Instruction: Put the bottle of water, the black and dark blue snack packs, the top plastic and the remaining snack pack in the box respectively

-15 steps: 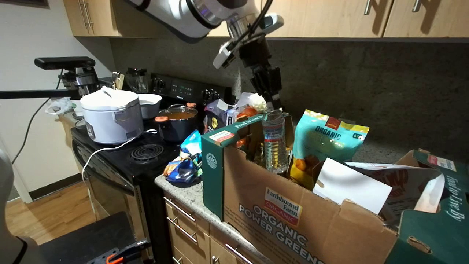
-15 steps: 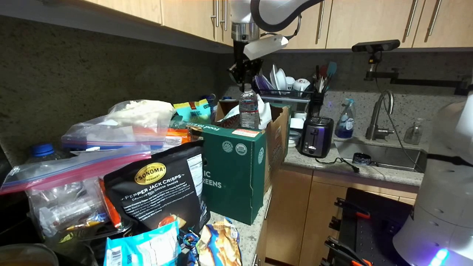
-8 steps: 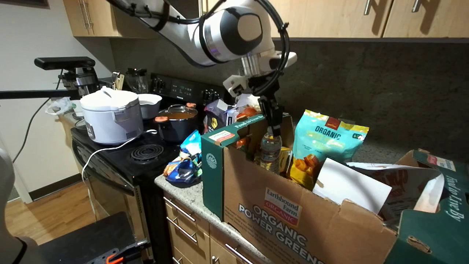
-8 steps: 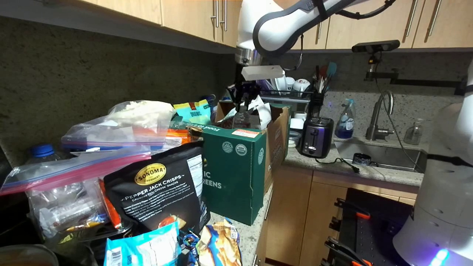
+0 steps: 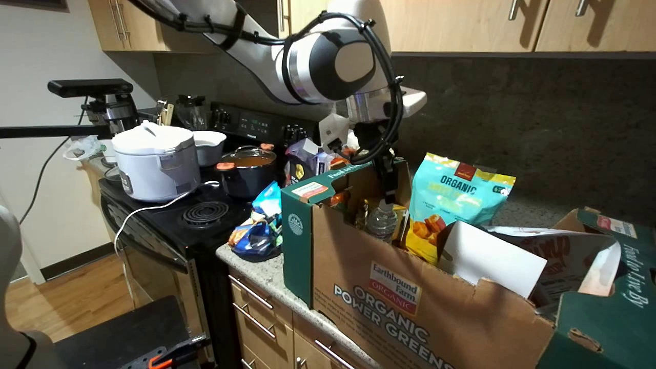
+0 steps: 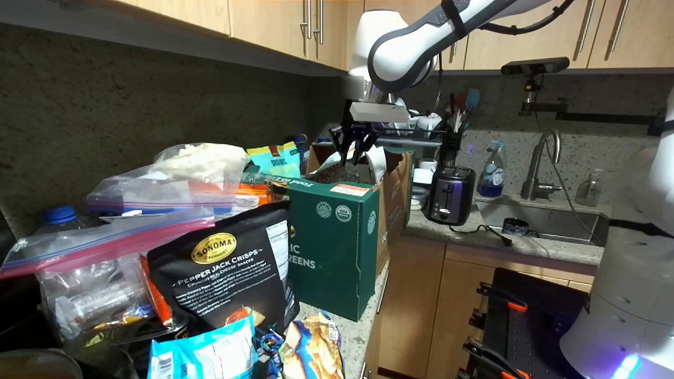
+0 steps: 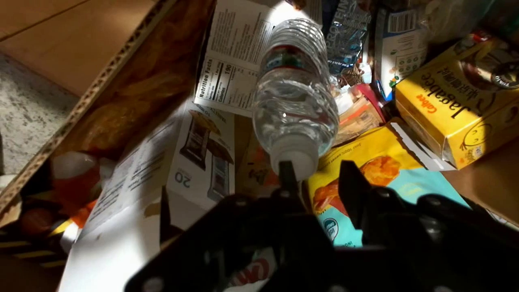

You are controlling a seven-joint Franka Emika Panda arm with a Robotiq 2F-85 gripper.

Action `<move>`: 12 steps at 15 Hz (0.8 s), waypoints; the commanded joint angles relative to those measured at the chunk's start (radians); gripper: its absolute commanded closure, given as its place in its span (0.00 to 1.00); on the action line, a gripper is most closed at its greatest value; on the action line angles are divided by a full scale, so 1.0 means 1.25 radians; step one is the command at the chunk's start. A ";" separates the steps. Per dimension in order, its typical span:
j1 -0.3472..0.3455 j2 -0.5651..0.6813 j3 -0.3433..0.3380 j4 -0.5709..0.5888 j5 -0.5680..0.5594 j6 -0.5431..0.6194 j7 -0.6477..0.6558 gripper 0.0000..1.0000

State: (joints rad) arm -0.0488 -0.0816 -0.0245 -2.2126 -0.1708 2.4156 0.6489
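Bottle of water (image 7: 298, 97) sits in the box (image 5: 451, 307) just below the end effector (image 7: 318, 170), long axis leading away from it, cap (image 7: 302, 152) nearest, jaws part-spread with nothing visibly pinched.

Count: wrist view, one water bottle (image 7: 298, 93) (upper centre), one yellow carton (image 7: 454, 97); in an exterior view, one large box (image 5: 451, 307), one rice cooker (image 5: 156, 171); in an exterior view, one black Sonoma pack (image 6: 226, 273).
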 commanded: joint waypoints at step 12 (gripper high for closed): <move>0.036 -0.099 0.079 0.025 -0.026 -0.131 -0.051 0.90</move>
State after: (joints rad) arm -0.0168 -0.1611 0.0499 -2.1997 -0.2056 2.3266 0.6268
